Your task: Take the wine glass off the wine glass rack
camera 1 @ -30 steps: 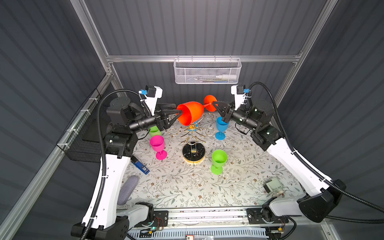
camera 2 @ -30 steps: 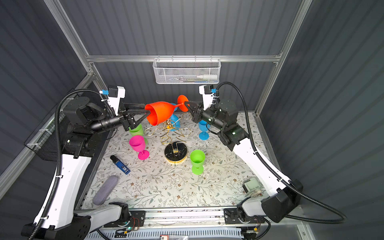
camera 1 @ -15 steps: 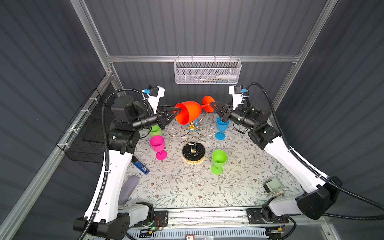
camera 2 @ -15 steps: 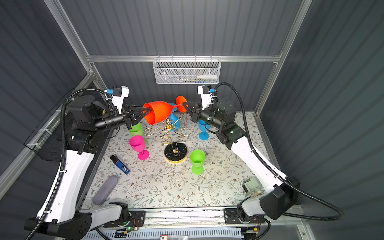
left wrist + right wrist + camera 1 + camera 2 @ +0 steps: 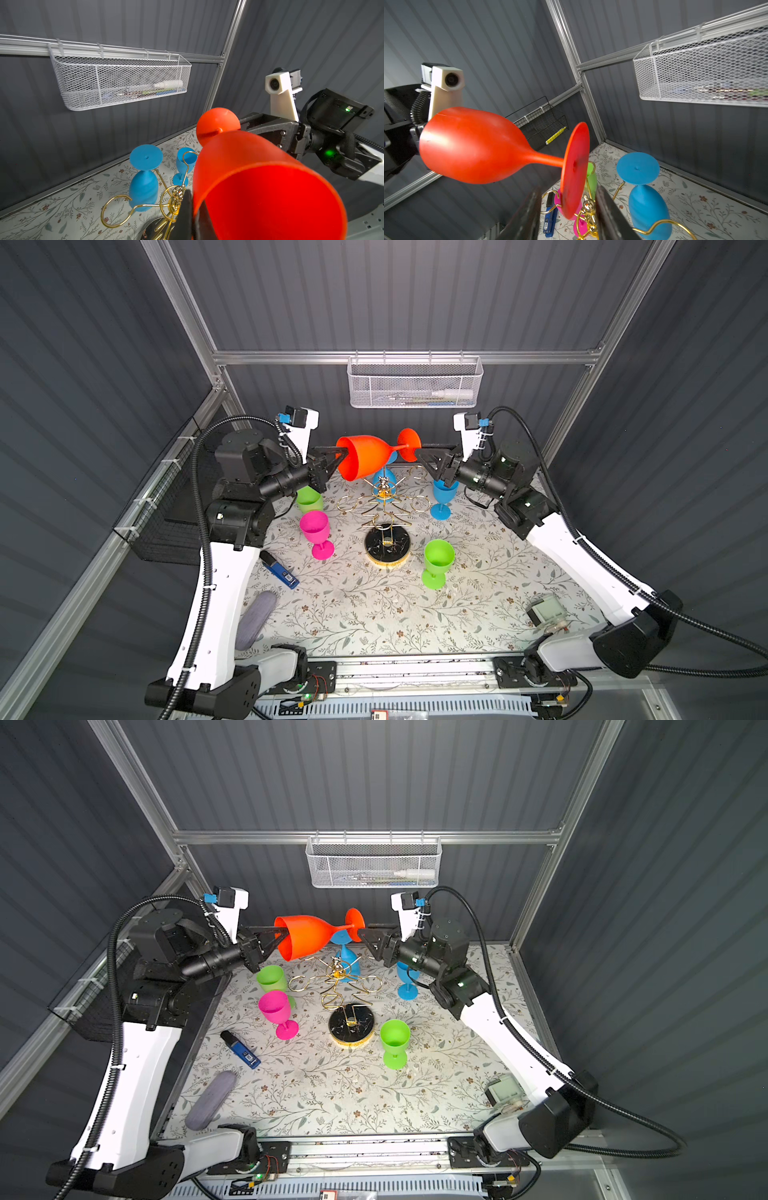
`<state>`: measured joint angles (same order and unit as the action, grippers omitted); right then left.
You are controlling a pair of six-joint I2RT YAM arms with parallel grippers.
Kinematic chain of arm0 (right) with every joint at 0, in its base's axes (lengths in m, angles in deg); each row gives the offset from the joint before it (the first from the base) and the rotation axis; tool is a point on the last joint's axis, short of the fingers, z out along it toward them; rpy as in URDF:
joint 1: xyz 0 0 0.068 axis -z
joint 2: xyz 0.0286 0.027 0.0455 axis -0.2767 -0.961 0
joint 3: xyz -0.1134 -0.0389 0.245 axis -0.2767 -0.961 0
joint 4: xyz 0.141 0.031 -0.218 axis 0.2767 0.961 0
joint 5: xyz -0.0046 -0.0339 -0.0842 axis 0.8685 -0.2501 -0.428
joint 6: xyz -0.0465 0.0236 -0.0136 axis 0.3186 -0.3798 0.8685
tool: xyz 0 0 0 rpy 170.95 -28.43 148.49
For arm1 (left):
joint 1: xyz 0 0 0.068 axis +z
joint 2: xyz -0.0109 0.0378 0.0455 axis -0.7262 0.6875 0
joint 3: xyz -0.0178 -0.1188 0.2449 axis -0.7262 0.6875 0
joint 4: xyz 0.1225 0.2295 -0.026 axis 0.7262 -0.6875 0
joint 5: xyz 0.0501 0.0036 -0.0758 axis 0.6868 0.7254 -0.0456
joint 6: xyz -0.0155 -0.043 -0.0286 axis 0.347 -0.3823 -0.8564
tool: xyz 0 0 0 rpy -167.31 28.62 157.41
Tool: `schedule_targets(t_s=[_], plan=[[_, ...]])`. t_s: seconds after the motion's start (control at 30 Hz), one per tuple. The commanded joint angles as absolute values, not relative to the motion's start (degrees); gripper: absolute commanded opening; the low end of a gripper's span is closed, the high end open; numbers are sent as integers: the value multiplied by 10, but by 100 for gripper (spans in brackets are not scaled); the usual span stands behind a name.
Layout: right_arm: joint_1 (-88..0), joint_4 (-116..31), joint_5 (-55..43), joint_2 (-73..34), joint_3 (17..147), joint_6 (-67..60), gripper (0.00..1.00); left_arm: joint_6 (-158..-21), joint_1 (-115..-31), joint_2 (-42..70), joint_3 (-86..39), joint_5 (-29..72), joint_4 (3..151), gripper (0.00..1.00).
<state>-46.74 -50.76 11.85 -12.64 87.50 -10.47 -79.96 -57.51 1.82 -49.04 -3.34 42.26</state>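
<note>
1. One orange wine glass (image 5: 370, 456) is clear of the wine glass rack (image 5: 387, 549). It lies on its side in the air between the two end effectors, above the rack's gold arms and touching none of them.
2. The left end effector (image 5: 341, 452) is clenched on the rim of the bowl, and I judge that it carries the glass alone.
3. The right end effector (image 5: 417, 449) is released. In the right wrist view its jaws stand apart on either side of the foot disc, with a gap on each side.
4. By my reading, the lift-off itself is done. What is left is to carry the glass away from above the rack and set it on the bench (image 5: 374, 614) below the end effectors.
5. One blue wine glass (image 5: 143, 187) hangs upside down on a rack arm, below the orange glass's stem and foot. Whether it must also come off, I cannot tell.
</note>
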Motion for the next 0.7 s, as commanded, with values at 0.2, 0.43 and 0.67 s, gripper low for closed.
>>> schedule_targets(t_s=[0.2, 0.43, 0.67], plan=[[-455, -482, 72, -81, 863, -83, 87, -772, -576, -14, -563, 84, 343, 0], [-441, -454, 46, -50, 844, -65, 99, -760, -576, -12, -624, 257, 243, 0], [-430, -416, 16, -25, 837, -35, 99, -735, -576, 3, -663, 407, 127, 0]])
